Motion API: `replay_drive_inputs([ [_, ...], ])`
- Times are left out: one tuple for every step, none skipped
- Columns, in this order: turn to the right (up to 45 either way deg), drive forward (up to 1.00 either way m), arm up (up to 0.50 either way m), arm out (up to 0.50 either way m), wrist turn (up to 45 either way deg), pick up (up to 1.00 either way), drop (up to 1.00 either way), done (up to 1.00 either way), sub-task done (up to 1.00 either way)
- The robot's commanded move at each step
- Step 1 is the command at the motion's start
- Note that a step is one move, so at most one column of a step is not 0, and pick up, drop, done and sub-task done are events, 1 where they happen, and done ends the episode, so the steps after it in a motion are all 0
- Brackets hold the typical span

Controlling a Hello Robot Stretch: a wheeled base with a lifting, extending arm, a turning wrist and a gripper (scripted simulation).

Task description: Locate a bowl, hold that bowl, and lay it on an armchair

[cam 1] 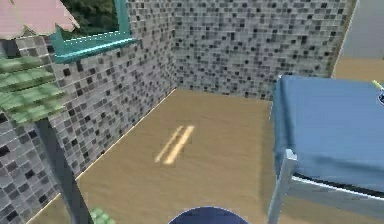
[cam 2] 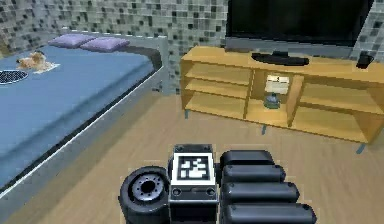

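Gripper [cam 2: 145, 196] sits nearest; its fingers' load I cannot tell. Tennis racket [cam 2: 10, 76] on bed [cam 2: 90, 95] seems light, rigid: take the rim.

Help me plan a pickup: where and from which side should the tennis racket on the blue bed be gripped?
Probably its rim, from above on the bed's floor side. The tennis racket lies flat and low on the blue bed, leaving little else to grip, and a brownish thing sits just beyond it.
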Motion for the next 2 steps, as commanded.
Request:
replay_drive_inputs([
  [3.0, 0.0, 0.0, 0.0, 0.0, 0.0, 0.0, 0.0, 0.0],
  [0.0, 1.0, 0.0, 0.0, 0.0, 0.0, 0.0, 0.0, 0.0],
])
